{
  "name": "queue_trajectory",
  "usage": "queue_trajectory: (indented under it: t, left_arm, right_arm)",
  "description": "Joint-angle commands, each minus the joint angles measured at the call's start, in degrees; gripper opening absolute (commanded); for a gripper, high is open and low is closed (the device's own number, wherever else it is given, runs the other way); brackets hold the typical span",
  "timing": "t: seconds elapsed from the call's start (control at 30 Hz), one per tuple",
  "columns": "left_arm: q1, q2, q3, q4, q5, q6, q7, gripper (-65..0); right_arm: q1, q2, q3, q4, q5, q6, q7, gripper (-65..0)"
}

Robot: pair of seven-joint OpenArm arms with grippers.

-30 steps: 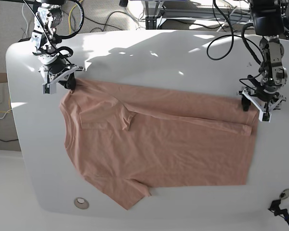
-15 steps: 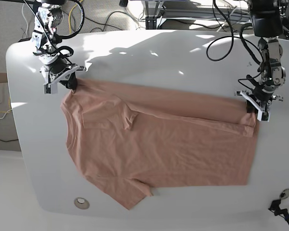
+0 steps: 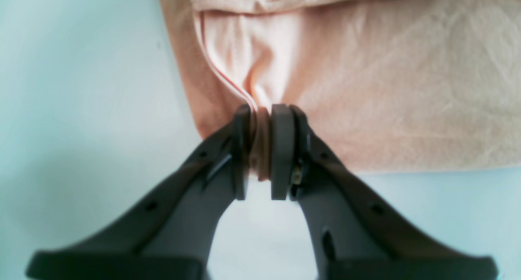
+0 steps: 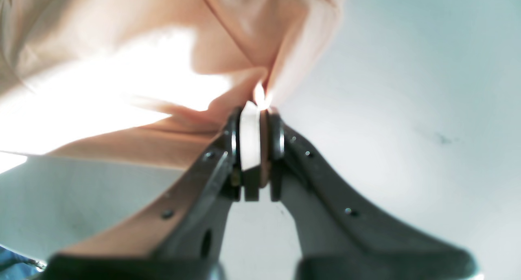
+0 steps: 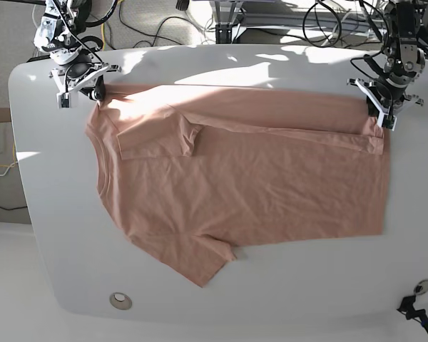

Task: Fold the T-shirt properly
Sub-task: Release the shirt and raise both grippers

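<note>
A: Where did the T-shirt (image 5: 271,185) lie?

B: Spread over the pale table (image 5: 328,285), with its long folded edge towards the arms and one sleeve (image 5: 200,260) sticking out on the far side

A: And the hands?

B: Both had cloth. The left gripper (image 3: 261,149) was pinching the corner at the hem end, layers bunched between its fingers; the right gripper (image 4: 263,145) was clamped on the corner at the neck end

A: How would it have handled?

B: Light and limp, I judged, soft cotton that wouldn't slip much or break, but would sag and crease between two grips. A pinch that missed a layer could have left it behind

A: So those corners were the right places to take hold?

B: I thought so, for moving the whole edge evenly. They needed modest, equal tension, since a harder pull might have stretched the fabric or skewed the fold
</note>
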Motion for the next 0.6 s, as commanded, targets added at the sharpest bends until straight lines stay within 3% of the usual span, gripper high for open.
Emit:
queue_trajectory:
  t: [0.0,0.33,0.57]
  left_arm:
    - [2.3,-0.9,-0.5,2.4,0.6,0.2,1.3,-58.7]
    - [13.6,-0.9,-5.9,10.0,0.6,0.2,1.3,-58.7]
    - [14.9,-0.7,-5.9,11.0,0.6,0.2,1.3,-58.6]
  right_arm:
    - [-1.8,0.9,1.7,2.8,0.0,-0.2,0.6,-65.0]
    - [-9.4,0.8,3.5,6.9,0.3,-0.2,0.6,-65.0]
    - [-9.3,0.2,3.3,6.9,0.3,-0.3,0.6,-65.0]
